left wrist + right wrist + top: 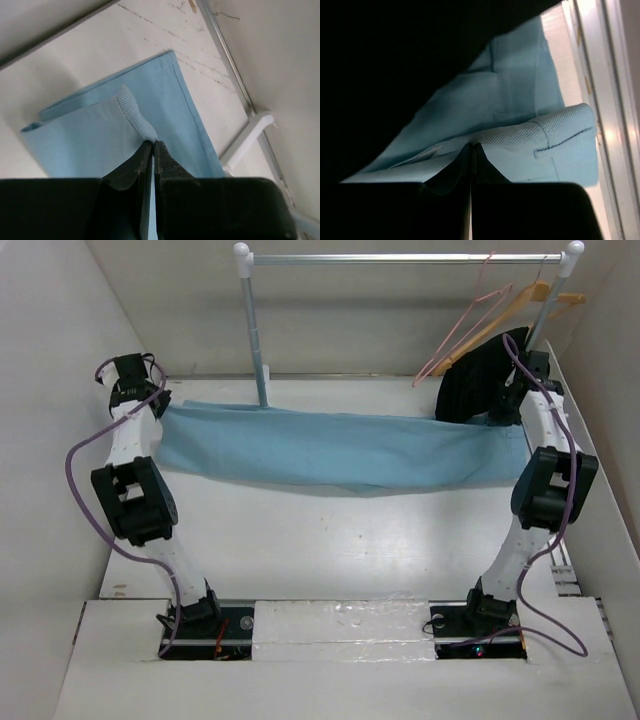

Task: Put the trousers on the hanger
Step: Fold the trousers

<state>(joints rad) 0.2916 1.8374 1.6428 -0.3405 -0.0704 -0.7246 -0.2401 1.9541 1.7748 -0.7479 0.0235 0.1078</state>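
Trousers (pixel 330 450) of pale blue cloth hang stretched in a long band across the far half of the table (pixel 330 550), held up at both ends by two robot arms and sagging a little in the middle. At the far left, the left gripper (pixel 152 146) is pinched tight on a folded edge of the cloth, its jaws closed with only fabric between them. At the far right, the right gripper (pixel 471 147) is clamped the same way on a thicker stitched edge, likely the waistband, though much of that view is dark. Holding the garment by its two ends appears meant to keep the thin fabric spread and flat, so that it can be folded over a bar rather than bunched in a heap. Whether the lower edge brushes the table cannot be settled from above. The goal lies behind the right part of the trousers: a pink hanger (pixel 462 328) and a wooden hanger (pixel 522 306) dangle from the right end of the rail (pixel 400 258) at the far side, tilted and close together. A black garment (pixel 478 380) hangs just beside the right gripper, crowding the approach. By the look of it, the trousers are not yet on either hanger and must be raised and carried back.
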